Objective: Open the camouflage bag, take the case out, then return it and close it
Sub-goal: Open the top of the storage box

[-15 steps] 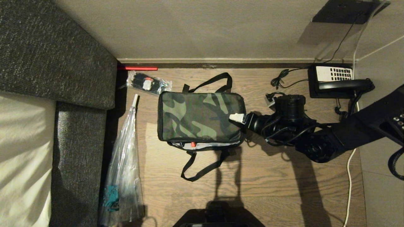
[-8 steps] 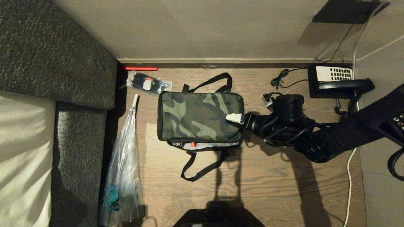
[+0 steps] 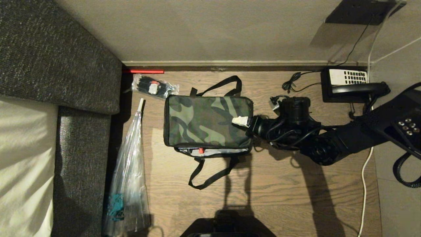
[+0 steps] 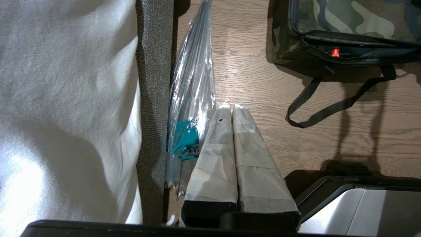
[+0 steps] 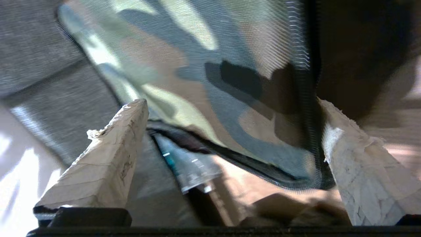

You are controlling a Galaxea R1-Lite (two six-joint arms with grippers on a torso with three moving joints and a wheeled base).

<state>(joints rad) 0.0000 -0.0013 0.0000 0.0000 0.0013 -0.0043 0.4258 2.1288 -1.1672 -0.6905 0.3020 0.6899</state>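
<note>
Your right gripper [image 3: 241, 120], jaws spread wide, hovers at the right end of the camouflage bag [image 3: 204, 120], whose long axis runs leftward from it; left gripper [image 4: 230, 110] parked, closed.

Just under our right gripper [image 3: 239, 120], whose taped fingers [image 5: 108, 154] show off-white, we see the camouflage bag [image 3: 204, 120] in green, dark olive and black blotches, edged with black trim. Its strap handles [image 3: 210, 176] are black, and a small red spot [image 3: 200, 150] sits on the side nearest us. Beyond the bag from the pincer lies a clear folded umbrella [image 3: 126, 184] with a teal print. Behind the pincer, a black telephone [image 3: 352, 87] bears a white keypad. The floor [image 3: 279, 197] is brown wood grain. The sofa [image 3: 59, 56] is speckled dark grey. Our left gripper [image 4: 232, 108] shows the same off-white tape.
</note>
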